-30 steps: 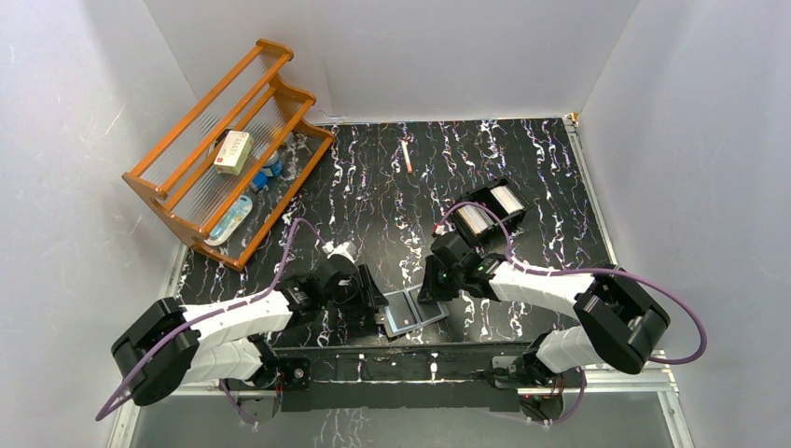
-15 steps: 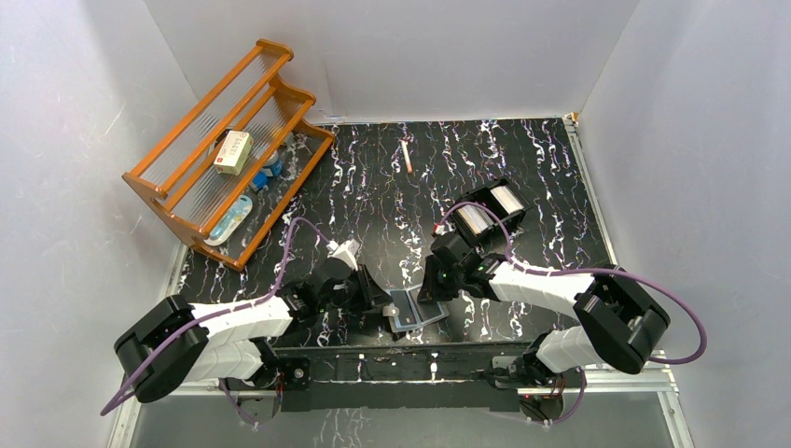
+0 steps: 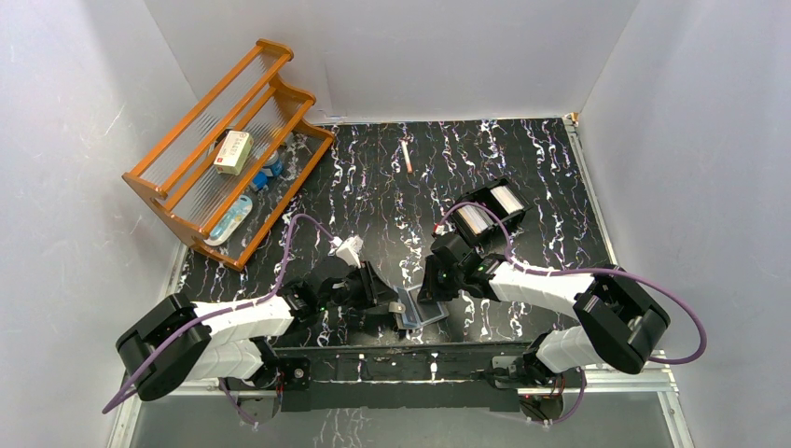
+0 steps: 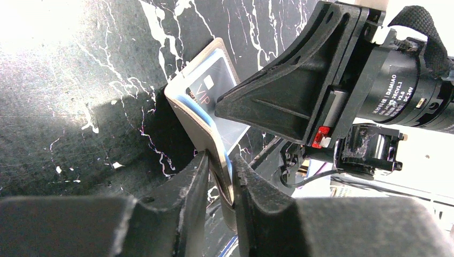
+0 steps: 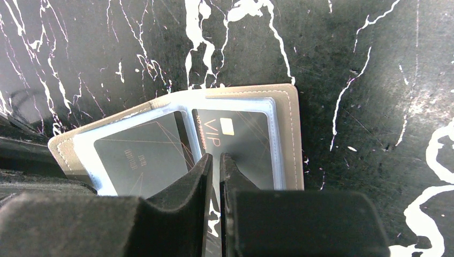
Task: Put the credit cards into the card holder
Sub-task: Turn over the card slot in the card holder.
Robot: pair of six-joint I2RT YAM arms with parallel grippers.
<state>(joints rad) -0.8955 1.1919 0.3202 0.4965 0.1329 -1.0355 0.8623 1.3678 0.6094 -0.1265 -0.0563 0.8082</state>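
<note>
Left gripper (image 4: 218, 163) is clamped on one flap of the card holder (image 4: 184, 110), holding that side tilted up off the table (image 4: 80, 107). Right gripper (image 5: 214, 158) has its jaws almost together with just a sliver between them. Its tips are down on the VIP card beside the holder's middle fold, and I can't tell if they're pinching anything. Either side of that fold, two dark credit cards (image 5: 249, 142) sit in the clear pockets.
</note>
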